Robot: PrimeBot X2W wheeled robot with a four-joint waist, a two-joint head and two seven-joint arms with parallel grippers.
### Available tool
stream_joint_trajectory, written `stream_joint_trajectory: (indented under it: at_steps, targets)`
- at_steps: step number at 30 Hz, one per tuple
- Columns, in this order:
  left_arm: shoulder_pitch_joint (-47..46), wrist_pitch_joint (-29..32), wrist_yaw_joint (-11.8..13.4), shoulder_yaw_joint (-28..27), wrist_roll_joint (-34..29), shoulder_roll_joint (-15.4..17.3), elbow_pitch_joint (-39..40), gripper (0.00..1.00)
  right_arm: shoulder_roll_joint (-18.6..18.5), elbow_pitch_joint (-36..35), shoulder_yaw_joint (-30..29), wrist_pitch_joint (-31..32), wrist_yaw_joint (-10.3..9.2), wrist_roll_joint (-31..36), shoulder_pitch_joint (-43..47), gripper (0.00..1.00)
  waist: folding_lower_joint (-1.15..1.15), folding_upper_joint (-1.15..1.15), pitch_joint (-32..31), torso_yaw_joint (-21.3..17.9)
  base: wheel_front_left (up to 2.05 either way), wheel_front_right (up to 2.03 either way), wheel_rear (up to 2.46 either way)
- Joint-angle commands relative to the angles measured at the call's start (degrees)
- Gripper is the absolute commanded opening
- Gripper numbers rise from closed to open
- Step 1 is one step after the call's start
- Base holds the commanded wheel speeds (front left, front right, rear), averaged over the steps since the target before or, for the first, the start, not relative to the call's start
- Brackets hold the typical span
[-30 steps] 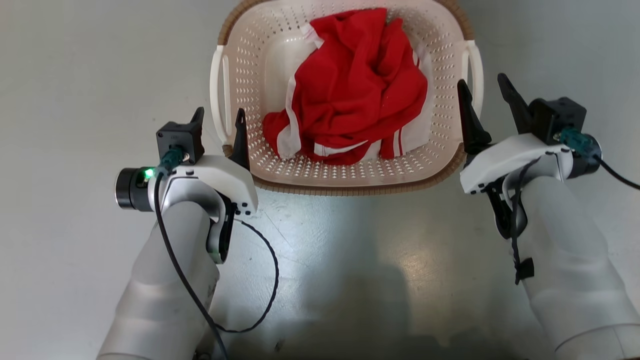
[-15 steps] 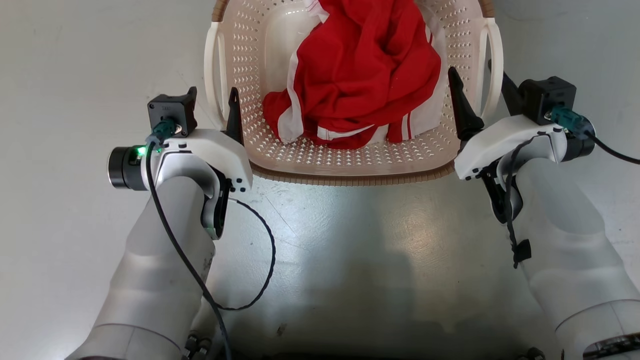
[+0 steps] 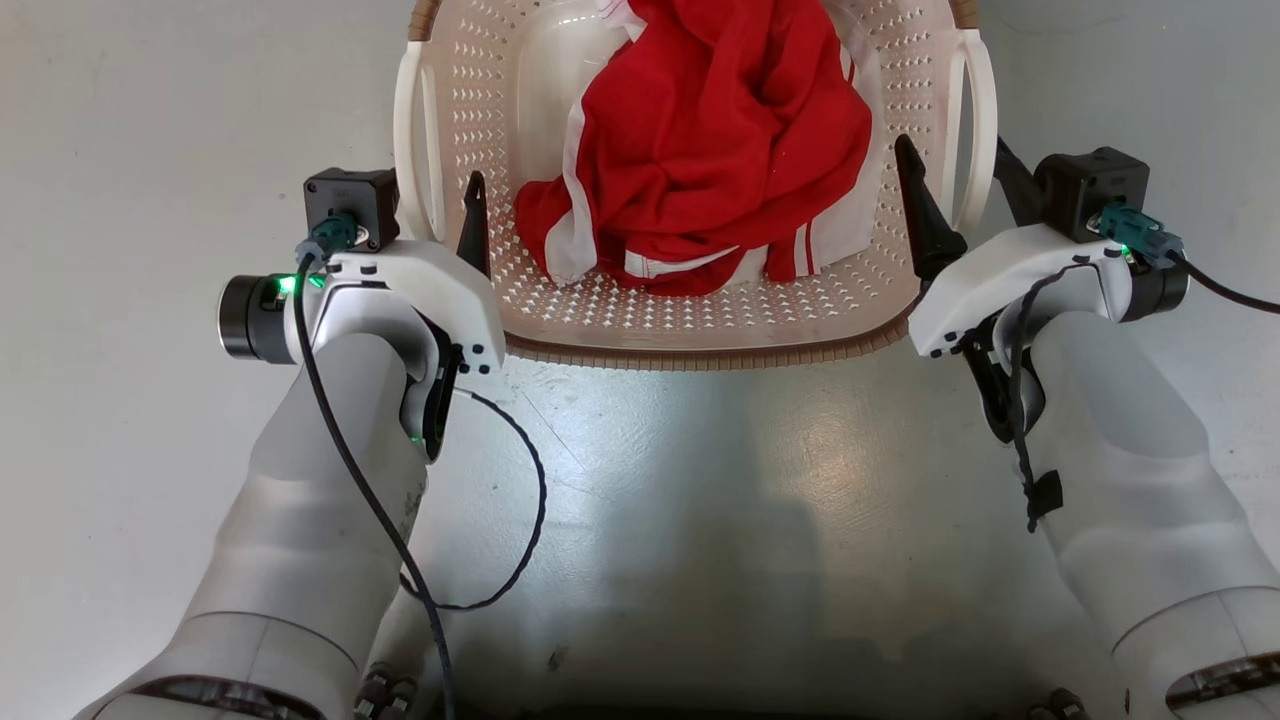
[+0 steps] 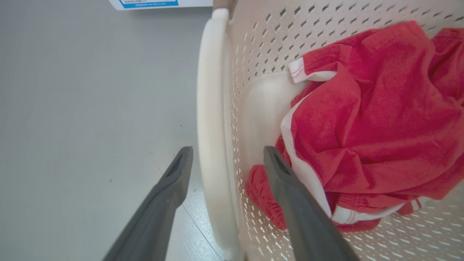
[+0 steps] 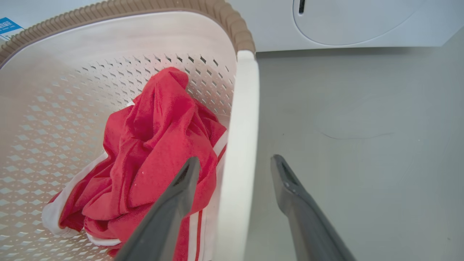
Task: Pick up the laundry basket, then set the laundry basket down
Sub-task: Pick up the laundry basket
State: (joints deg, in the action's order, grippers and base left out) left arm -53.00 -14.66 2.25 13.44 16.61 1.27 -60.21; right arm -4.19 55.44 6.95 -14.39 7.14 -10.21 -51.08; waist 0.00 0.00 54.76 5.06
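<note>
In the head view, you are seeing the laundry basket (image 3: 700, 352) sitting on the floor (image 3: 700, 500) between your arms. In the left wrist view, your left claw (image 4: 227, 148) is standing open, straddling the left handle (image 4: 212, 108). In the right wrist view, your right claw (image 5: 235, 158) is gaping open astride the right handle (image 5: 241, 127).

My left gripper (image 3: 430, 190) and right gripper (image 3: 950, 145) both gape wide, each with one finger inside the laundry basket (image 3: 700, 355), one outside
</note>
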Motion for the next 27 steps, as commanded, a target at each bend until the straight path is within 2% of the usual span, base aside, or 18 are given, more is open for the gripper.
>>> stream_joint_trajectory:
  at_steps: [1, 2, 3, 4, 5, 6, 8, 27]
  targets:
    - [0.4, -0.3, -0.2, -0.6, 0.4, 1.6, 0.1, 1.00, 1.3, 0.0, 1.0, -0.6, 0.35, -0.4, 0.8, 1.00, 0.00, 0.00, 0.0, 0.0, 0.00, 0.00, 0.00]
    - [0.3, -0.3, -0.3, -0.4, 0.6, 1.6, -0.1, 0.99, 1.3, 0.1, 1.0, -0.6, 0.35, -0.4, 0.7, 1.00, 0.00, 0.00, 0.0, 0.1, 0.00, 0.00, 0.00]
    - [0.2, -0.3, -0.3, 0.1, 0.9, 1.6, -0.1, 0.64, 1.3, 0.3, 1.0, -0.6, 0.35, -0.4, 0.7, 0.98, 0.00, 0.00, -0.1, 0.1, 0.00, 0.00, 0.00]
    - [0.2, -0.3, -0.3, 0.6, 1.2, 1.6, -0.2, 0.48, 1.3, 0.4, 1.0, -0.6, 0.35, -0.4, 0.6, 0.76, 0.00, 0.00, -0.1, 0.2, 0.00, 0.00, 0.00]
    - [0.2, -0.3, -0.4, 1.2, 1.5, 1.6, -0.5, 0.28, 1.3, 0.6, 1.0, -0.6, 0.35, -0.4, 0.6, 0.50, 0.00, 0.00, -0.2, 0.2, 0.00, 0.00, 0.00]
    - [0.2, -0.3, -0.5, 1.9, 1.8, 1.6, -0.8, 0.00, 1.3, 0.8, 1.0, -0.6, 0.35, -0.5, 0.6, 0.39, 0.00, 0.00, -0.3, 0.3, 0.00, 0.00, 0.00]
    - [0.2, -0.3, -0.5, 2.9, 2.6, 1.6, -1.2, 0.00, 1.3, 1.1, 1.0, -0.6, 0.35, -0.6, 0.5, 0.00, 0.00, 0.00, -0.5, 0.4, 0.00, 0.00, 0.00]
    - [2.3, -0.3, 1.7, 12.6, 12.9, 1.6, -0.9, 0.00, 1.3, 8.0, -0.7, -0.6, 0.35, -0.6, 1.0, 0.00, 0.00, 0.00, -6.0, -0.3, 0.00, 0.00, 0.00]
